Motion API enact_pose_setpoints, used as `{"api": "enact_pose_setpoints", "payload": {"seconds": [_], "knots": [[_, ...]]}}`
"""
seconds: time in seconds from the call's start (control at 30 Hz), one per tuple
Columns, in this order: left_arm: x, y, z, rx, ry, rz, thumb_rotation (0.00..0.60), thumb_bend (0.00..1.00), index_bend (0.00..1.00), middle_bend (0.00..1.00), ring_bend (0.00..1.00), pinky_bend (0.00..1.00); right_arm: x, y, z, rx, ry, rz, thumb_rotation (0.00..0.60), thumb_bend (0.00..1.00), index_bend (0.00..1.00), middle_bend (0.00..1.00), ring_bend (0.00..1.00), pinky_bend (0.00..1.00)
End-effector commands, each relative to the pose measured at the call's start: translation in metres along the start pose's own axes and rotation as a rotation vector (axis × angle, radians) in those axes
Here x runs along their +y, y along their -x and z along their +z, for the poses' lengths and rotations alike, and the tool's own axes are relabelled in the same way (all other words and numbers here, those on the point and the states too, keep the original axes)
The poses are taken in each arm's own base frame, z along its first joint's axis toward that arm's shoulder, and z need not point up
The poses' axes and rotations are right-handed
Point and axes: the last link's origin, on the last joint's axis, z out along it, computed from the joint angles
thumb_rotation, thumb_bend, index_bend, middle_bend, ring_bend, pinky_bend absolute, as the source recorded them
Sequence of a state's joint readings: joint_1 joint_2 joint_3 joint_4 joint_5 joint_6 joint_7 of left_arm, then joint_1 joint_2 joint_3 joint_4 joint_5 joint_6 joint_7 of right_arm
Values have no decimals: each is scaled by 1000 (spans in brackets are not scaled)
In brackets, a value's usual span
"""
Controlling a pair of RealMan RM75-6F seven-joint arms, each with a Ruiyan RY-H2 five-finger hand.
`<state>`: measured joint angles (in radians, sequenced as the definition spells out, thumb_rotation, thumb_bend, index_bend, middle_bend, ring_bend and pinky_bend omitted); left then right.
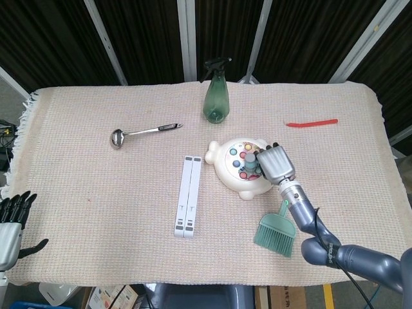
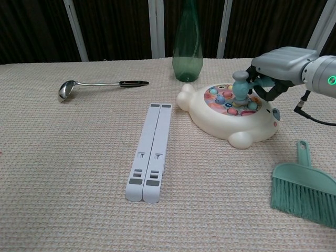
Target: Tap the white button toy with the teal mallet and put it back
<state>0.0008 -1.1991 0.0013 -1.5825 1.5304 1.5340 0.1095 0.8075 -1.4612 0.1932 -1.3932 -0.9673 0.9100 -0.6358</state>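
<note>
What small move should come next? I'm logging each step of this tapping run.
Probably lift the teal mallet slightly off the white button toy. The right hand holds it with its head down on the coloured buttons, so the tap looks made.

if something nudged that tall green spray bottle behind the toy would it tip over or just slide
The green spray bottle would probably tip: it is tall and narrow above a small base. It looks see-through, maybe mostly empty, so likely light. The woven cloth may grip its base rather than let it slide.
</note>
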Motion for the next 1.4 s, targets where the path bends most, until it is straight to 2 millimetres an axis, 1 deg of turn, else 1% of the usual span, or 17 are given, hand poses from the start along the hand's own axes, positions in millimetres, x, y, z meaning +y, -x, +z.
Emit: {"api": "enact_pose_setpoints", "payload": {"seconds": [0.03, 0.2, 0.37, 0.47, 0.53, 0.63, 0.73, 0.77, 0.83, 0.97, 1.17, 1.27, 1.4], "knots": [[0, 0, 0, 0, 0, -1, 600, 90, 0, 0, 0, 0, 0, 0, -1, -2, 3, -10, 600, 837, 919, 806, 616, 350], [-1, -1, 0, 6, 0, -4, 600, 90, 0, 0, 0, 0, 2, -7, -6, 20, 7, -5, 600, 836, 919, 806, 616, 350], [-1, -2, 0, 13, 5, -6, 600, 90, 0, 0, 0, 0, 7, -21, -19, 60, 3, 12, 600, 837, 919, 806, 616, 350], [0, -4, 0, 22, 11, -7, 600, 90, 0, 0, 0, 0, 15, -25, -28, 71, 15, 32, 600, 837, 919, 806, 616, 350], [0, -4, -1, 24, 10, -8, 600, 90, 0, 0, 0, 0, 26, -24, -34, 73, 38, 49, 600, 837, 919, 806, 616, 350], [-2, -5, -3, 23, 3, -8, 600, 90, 0, 0, 0, 0, 45, -15, -41, 58, 78, 78, 600, 837, 919, 806, 616, 350], [-3, -6, -4, 24, -3, -5, 600, 90, 0, 0, 0, 0, 66, 0, -49, 33, 129, 118, 600, 837, 911, 806, 612, 350], [-3, -6, -4, 24, -3, -5, 600, 90, 0, 0, 0, 0, 70, 3, -50, 28, 138, 124, 600, 837, 903, 806, 607, 350], [-3, -7, -5, 25, -5, -3, 600, 90, 0, 0, 0, 0, 87, 17, -57, 1, 185, 151, 600, 837, 881, 806, 590, 350], [0, -8, -7, 25, -2, 0, 600, 90, 0, 0, 0, 0, 107, 42, -64, -41, 230, 190, 600, 836, 815, 796, 540, 335], [5, -9, -8, 24, 3, 6, 600, 90, 0, 0, 0, 0, 123, 74, -67, -89, 266, 231, 600, 836, 741, 742, 480, 299], [5, -10, -9, 23, -1, 11, 600, 90, 0, 0, 0, 0, 128, 85, -68, -106, 280, 231, 600, 837, 706, 715, 452, 281], [7, -10, -8, 19, 2, 13, 600, 90, 0, 0, 0, 0, 130, 95, -68, -121, 286, 247, 600, 837, 663, 685, 423, 274]]}}
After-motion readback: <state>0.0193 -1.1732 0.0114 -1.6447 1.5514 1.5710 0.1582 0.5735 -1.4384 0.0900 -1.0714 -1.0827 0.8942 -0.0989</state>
